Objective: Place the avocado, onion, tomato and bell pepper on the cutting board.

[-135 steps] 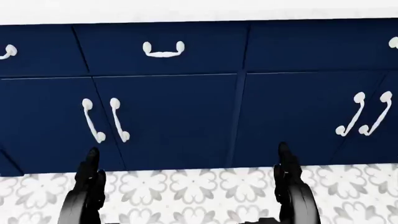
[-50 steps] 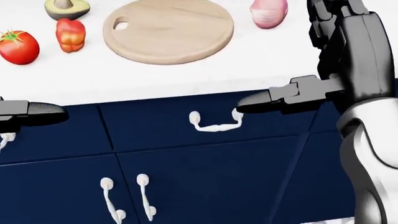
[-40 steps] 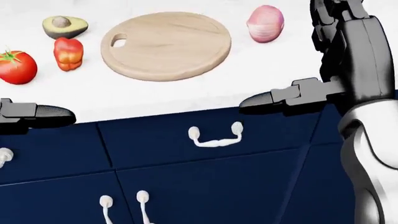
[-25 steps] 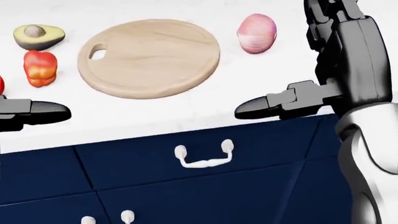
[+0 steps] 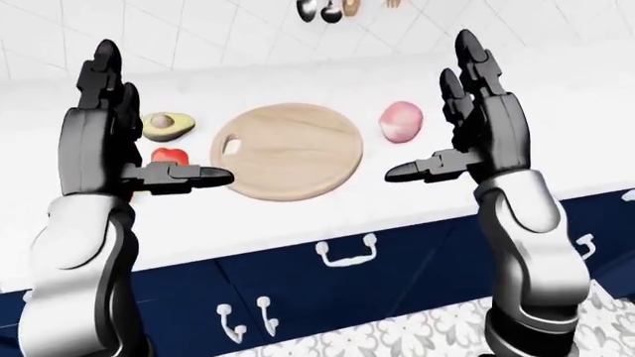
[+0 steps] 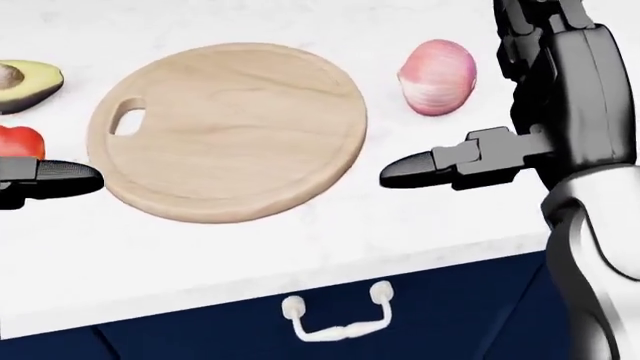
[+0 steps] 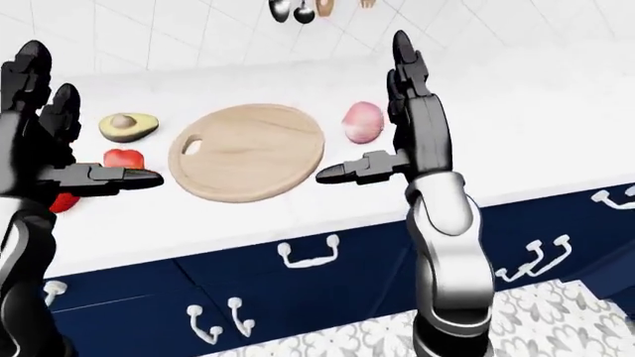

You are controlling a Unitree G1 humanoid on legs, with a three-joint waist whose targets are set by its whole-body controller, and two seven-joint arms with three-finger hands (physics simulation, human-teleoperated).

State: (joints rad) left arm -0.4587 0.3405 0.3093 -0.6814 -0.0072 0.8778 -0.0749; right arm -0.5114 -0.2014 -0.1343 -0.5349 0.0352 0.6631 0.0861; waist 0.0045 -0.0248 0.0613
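Both hands are raised above the counter (image 6: 250, 247) with fingers spread open and thumbs pointing inward; neither holds anything. The board (image 6: 228, 129) lies between the left hand (image 5: 104, 141) and the right hand (image 5: 482, 130), with nothing on it. The onion (image 6: 437, 76) is just beside the right hand, on its inner side. The avocado (image 7: 128, 126) and the pepper (image 7: 123, 158) are near the left hand, the pepper just behind its thumb. A red piece, likely the tomato (image 7: 63, 201), shows under the left hand.
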